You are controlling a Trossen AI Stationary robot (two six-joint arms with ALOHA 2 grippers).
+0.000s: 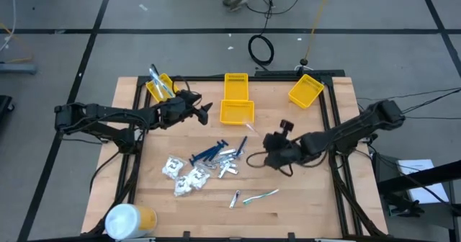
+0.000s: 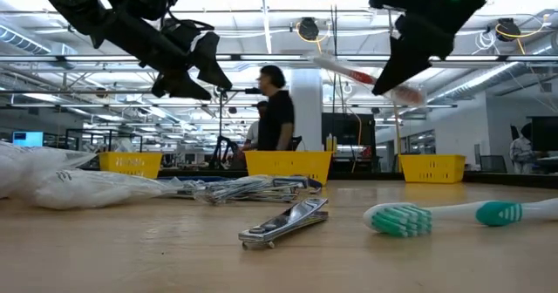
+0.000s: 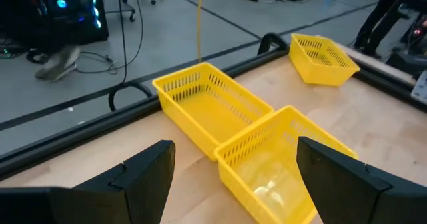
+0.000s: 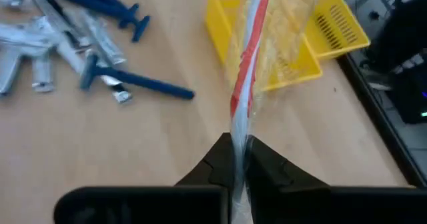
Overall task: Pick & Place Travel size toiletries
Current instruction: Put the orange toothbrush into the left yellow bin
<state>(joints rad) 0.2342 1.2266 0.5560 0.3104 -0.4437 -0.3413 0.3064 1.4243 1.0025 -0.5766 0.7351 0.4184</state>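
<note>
Two grippers above the table, one gripping a wrapped toothbrush.

Right gripper (image 4: 239, 159) is clamped on a red-and-white toothbrush in clear wrap (image 4: 248, 71), lifted off the wood just beside the middle yellow bin (image 1: 237, 111). Left gripper (image 1: 204, 111) hovers on that bin's other side, fingers spread wide and empty. Nearer the table's front edge than that bin lie the dark blue razors (image 1: 207, 154), silvery nail clippers, white packets (image 1: 184, 176) and a green toothbrush (image 1: 261, 196).
</note>
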